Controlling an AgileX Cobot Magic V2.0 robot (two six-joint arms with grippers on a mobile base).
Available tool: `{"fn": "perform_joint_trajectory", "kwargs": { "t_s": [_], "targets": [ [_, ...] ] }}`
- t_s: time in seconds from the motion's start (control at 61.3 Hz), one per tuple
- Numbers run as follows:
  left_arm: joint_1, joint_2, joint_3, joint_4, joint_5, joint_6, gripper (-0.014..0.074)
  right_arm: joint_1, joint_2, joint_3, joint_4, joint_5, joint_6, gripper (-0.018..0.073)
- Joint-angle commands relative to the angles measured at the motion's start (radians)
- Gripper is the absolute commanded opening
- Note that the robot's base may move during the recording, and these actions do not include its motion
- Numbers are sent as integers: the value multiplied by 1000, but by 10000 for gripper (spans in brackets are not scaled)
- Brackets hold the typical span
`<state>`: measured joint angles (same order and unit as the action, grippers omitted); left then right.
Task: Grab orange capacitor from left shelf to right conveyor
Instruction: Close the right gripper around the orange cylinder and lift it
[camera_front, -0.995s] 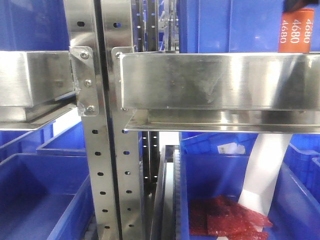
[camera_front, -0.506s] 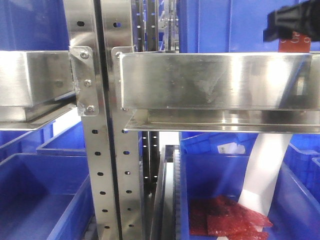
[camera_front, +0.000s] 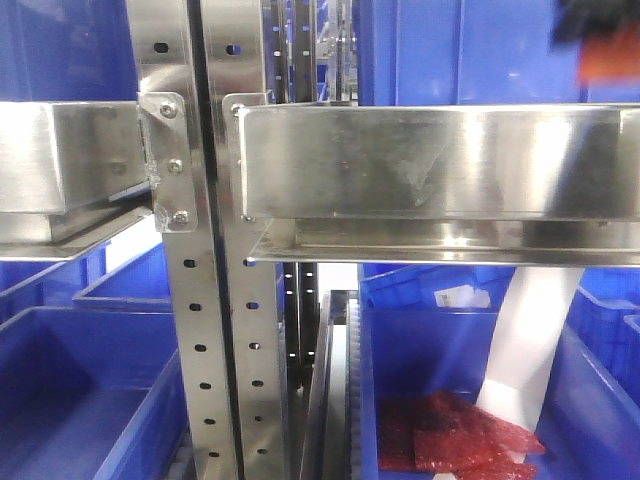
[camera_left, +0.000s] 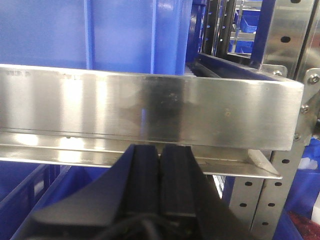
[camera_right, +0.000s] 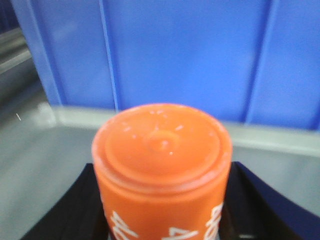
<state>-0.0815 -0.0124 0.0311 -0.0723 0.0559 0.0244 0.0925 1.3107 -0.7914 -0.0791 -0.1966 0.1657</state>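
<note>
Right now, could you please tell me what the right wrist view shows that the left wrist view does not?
Only the right wrist view shows the orange capacitor, its round cap and white numerals close up, held between the dark sides of the right tool. Only the left wrist view shows the left tool, closed and empty, below a shiny steel rail and beside a perforated upright of the left shelf. Both show a blue bin wall behind.
</note>
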Motion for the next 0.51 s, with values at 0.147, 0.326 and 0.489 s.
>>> {"fn": "perform_joint_trajectory", "kwargs": {
  "t_s": [0.147,0.326,0.489],
  "targets": [
    [1,-13,-4,-2,-85,0,-127,4,-310,-28,-74,165,-1,37],
    [1,-13,-4,-2,-85,0,-127,4,-531,56,-78,246,-1,37],
    [1,-13,-4,-2,-85,0,-127,4,-746,126,-78,378,-1,37]
  ]
}}
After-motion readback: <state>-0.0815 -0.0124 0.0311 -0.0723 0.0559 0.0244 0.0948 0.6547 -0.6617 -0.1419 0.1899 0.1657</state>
